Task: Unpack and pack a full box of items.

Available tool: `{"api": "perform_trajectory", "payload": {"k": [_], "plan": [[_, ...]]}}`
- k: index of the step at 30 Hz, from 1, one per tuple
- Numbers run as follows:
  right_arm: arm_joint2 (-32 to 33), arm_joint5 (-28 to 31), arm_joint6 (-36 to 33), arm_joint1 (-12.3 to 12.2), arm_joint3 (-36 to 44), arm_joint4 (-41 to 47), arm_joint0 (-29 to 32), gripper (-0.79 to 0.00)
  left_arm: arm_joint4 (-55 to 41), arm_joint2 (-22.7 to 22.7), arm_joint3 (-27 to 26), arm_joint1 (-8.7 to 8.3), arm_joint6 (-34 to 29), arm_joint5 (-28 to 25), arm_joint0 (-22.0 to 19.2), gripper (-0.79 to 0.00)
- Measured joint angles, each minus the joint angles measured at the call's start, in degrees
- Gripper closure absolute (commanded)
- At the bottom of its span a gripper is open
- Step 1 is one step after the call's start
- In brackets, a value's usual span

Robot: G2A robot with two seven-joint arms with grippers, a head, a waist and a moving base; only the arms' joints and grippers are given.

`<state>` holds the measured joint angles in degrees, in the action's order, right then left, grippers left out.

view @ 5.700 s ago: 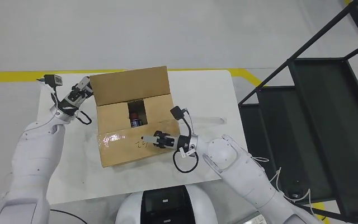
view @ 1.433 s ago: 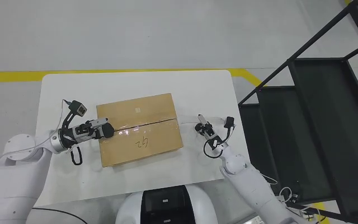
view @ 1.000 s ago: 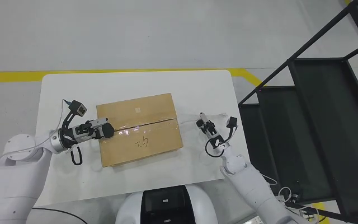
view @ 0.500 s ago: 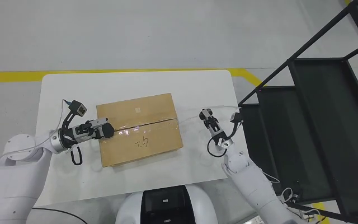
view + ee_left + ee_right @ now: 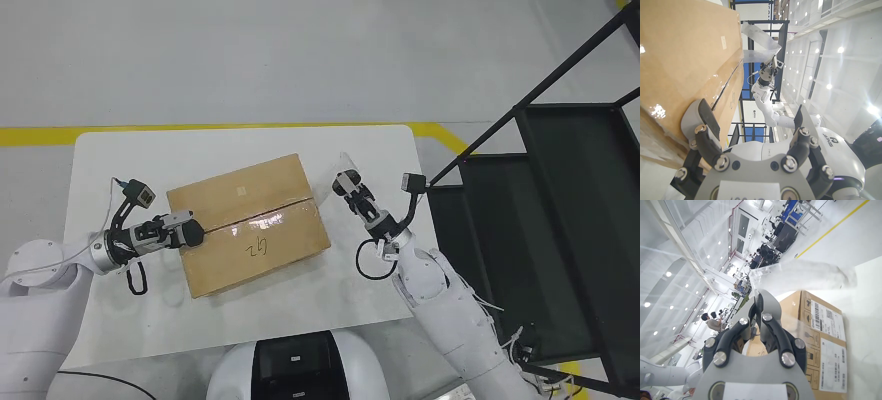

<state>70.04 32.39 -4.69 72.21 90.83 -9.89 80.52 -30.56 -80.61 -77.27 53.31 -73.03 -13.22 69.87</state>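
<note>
Your top cam looks straight down on the table (image 5: 370, 150) from well above, with the box (image 5: 247, 224) in the middle. The left wrist cam sits right behind the left gripper (image 5: 751, 109), tight against the box's side, facing across it to the right gripper (image 5: 770, 65). The right wrist cam looks close over the box's labelled end into the room. All 3 share the box, and both wrist cams catch the tape strip (image 5: 810, 275).

The left arm (image 5: 55, 270) and right arm (image 5: 445, 305) wear glossy white shells with rounded joints. The left tool (image 5: 753, 115) and right tool (image 5: 758, 301) share one build: a grey metal base plate, black linkage bars fixed with silver round-head screws (image 5: 721, 161), and pale grey fingers faced with black pads (image 5: 709, 115). A black cable (image 5: 372, 262) loops at each wrist beside a small black camera block (image 5: 136, 191). Dark lettering (image 5: 830, 141) marks the white torso shell.
</note>
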Motion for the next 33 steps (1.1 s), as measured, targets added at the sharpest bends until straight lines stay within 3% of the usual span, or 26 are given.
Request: {"api": "perform_trajectory", "payload": {"k": [13, 33], "plan": [[-7.1, -3.3, -7.8, 1.4, -5.8, 2.3, -6.6, 0.000, 0.7, -0.9, -2.0, -0.30, 1.5, 0.4, 2.2, -0.785], [-12.6, -9.2, -21.2, 2.2, -8.2, 2.4, -11.9, 0.000, 0.8, -0.9, -2.5, -0.42, 2.2, 0.6, 2.6, -0.785]]}}
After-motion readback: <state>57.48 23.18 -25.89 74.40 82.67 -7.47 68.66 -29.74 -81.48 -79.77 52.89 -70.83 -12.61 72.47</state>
